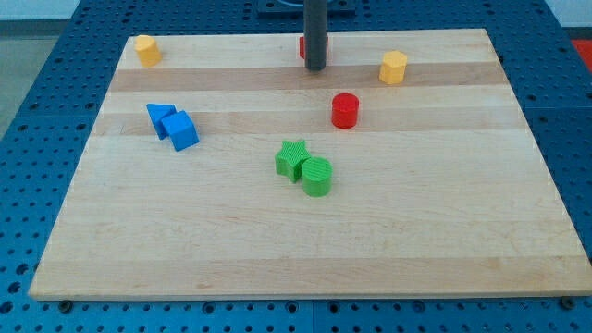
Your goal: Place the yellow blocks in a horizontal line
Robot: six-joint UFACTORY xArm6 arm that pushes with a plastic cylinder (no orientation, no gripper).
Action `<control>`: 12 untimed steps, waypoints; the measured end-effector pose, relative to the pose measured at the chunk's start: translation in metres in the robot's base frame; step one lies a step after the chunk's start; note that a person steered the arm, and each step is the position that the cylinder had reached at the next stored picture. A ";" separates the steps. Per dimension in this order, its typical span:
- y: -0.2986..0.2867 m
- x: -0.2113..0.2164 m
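Observation:
Two yellow blocks lie near the view's top of the wooden board [305,250]. One yellow block [147,49] sits at the top left corner. A yellow hexagonal block [393,67] sits at the top right of centre. My tip [315,68] rests on the board near the top centre, between the two yellow blocks, closer to the right one. It touches neither. A red block [302,46] is mostly hidden behind the rod.
A red cylinder [345,110] stands below and right of my tip. A blue triangular block [159,117] and a blue cube [182,130] touch at the left. A green star [293,158] and a green cylinder [317,176] touch near the centre.

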State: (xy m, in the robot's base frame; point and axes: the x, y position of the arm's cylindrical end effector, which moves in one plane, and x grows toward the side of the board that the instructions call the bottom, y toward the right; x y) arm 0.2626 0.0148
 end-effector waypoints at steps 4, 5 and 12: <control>-0.066 0.041; -0.157 0.030; -0.287 -0.012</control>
State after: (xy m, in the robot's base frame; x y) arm 0.2502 -0.2719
